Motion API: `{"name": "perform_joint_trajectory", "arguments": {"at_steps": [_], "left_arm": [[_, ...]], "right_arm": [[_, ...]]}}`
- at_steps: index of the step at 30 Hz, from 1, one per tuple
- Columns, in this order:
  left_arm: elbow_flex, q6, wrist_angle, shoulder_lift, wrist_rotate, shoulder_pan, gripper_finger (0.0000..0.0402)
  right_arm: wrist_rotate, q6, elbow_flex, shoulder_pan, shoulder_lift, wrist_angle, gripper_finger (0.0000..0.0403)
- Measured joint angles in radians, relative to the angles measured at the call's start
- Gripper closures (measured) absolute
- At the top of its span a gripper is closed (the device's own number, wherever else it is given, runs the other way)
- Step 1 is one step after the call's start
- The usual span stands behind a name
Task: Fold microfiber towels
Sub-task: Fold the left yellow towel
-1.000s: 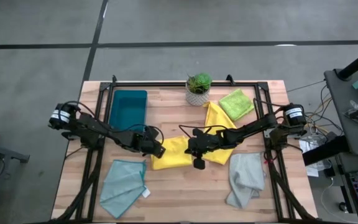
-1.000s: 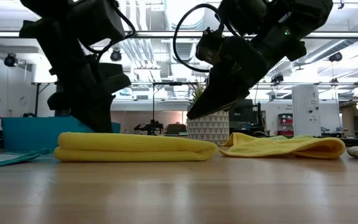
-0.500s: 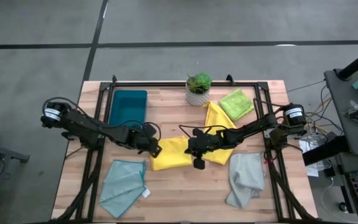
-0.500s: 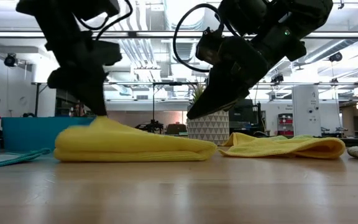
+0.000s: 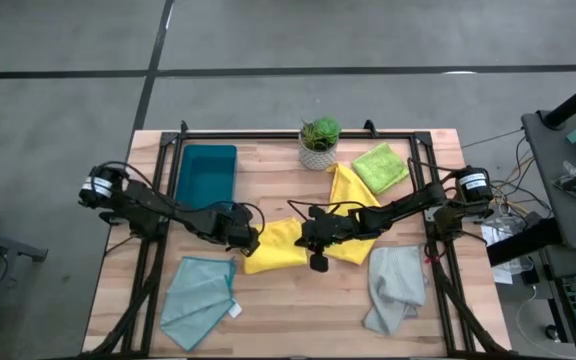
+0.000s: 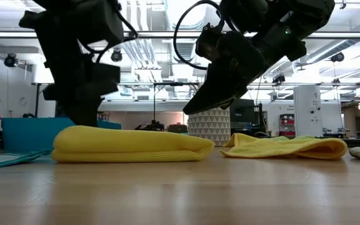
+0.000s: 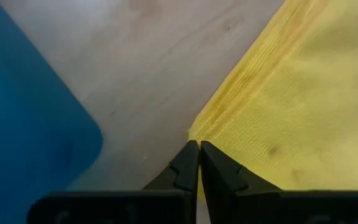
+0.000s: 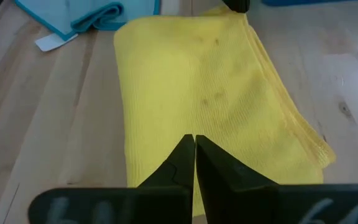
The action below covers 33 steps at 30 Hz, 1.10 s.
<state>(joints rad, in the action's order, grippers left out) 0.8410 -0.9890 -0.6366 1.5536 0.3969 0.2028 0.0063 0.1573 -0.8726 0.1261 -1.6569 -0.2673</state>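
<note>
The folded yellow microfiber towel (image 5: 276, 246) lies mid-frame on the wooden desk (image 5: 298, 310). The left gripper (image 5: 252, 242) pinches its left edge with narrow jaws. The right gripper (image 5: 319, 262), jaws closed, sits at its right edge.

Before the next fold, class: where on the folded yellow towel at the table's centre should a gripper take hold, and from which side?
Grip the folded yellow towel at its layered open edge by the left gripper, coming from the dark teal tray side. The stacked edges lie exposed there; the opposite end is a rounded fold.
</note>
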Motion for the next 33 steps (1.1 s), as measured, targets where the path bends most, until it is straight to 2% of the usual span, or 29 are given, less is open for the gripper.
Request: {"name": "perform_joint_trajectory", "arguments": {"at_steps": [9, 14, 19, 23, 26, 33], "left_arm": [[0.0, 0.002, 0.0, 0.02, 0.001, 0.0, 0.0397], [0.01, 0.032, 0.0, 0.001, 0.001, 0.0, 0.0355], [0.028, 0.081, 0.0, -0.012, 0.0, 0.0, 0.0308], [0.053, 0.137, -0.005, -0.034, -0.003, 0.0, 0.0295], [0.084, 0.2, 0.0, -0.063, -0.033, 0.0, 0.0295], [0.145, 0.297, 0.057, -0.085, -0.188, 0.056, 0.0295]], "right_arm": [[-0.006, 0.018, 0.0, 0.0, 0.0, 0.0, 0.0394], [-0.006, 0.026, 0.0, 0.0, 0.0, 0.0, 0.0392], [-0.006, 0.026, 0.001, 0.0, 0.0, 0.0, 0.0372], [-0.006, 0.026, 0.001, 0.0, 0.0, -0.001, 0.0348], [-0.005, 0.015, 0.001, 0.0, 0.0, -0.001, 0.0333], [-0.005, -0.021, 0.002, 0.0, 0.0, -0.008, 0.0316]]}}
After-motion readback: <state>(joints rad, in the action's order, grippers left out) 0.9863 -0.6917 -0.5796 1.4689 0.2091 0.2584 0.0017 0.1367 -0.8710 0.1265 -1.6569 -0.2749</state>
